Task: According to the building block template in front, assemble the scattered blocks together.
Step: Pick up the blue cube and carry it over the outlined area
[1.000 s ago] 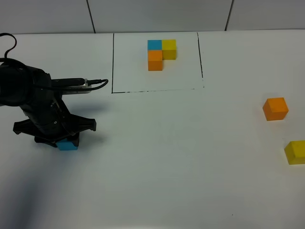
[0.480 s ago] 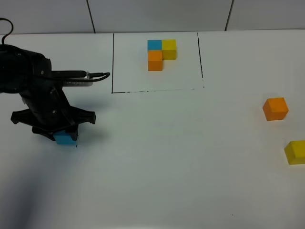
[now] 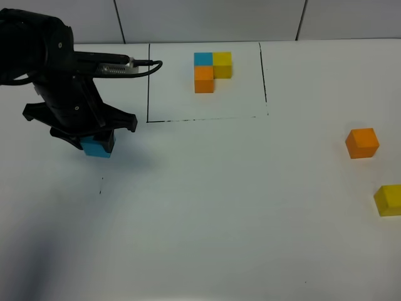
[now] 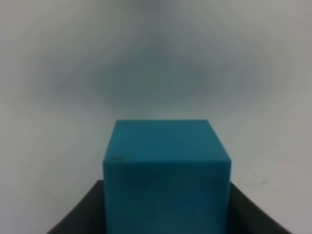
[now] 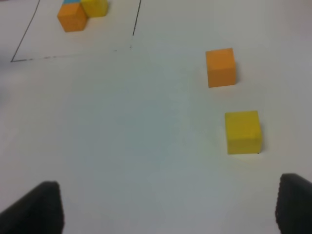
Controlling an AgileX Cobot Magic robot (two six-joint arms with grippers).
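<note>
My left gripper (image 3: 94,143) is shut on the loose blue cube (image 3: 98,147) and holds it above the table, left of the frame; the cube fills the lower middle of the left wrist view (image 4: 165,178). The template (image 3: 212,70), a blue, yellow and orange trio, sits inside the black drawn rectangle (image 3: 148,81) at the back; it also shows in the right wrist view (image 5: 80,10). The loose orange cube (image 3: 362,142) and loose yellow cube (image 3: 390,200) lie at the right edge, also in the right wrist view: orange (image 5: 221,67), yellow (image 5: 243,131). My right gripper (image 5: 168,207) is open and empty.
The white table (image 3: 225,213) spreads between the held cube and the two loose cubes. A small dark mark (image 3: 100,188) is on the table below the left gripper. A tiled wall (image 3: 207,19) runs along the back.
My left gripper has lifted the blue cube off the table and carried it up and toward the back right, nearer the frame's lower left corner. The other cubes have not moved.
</note>
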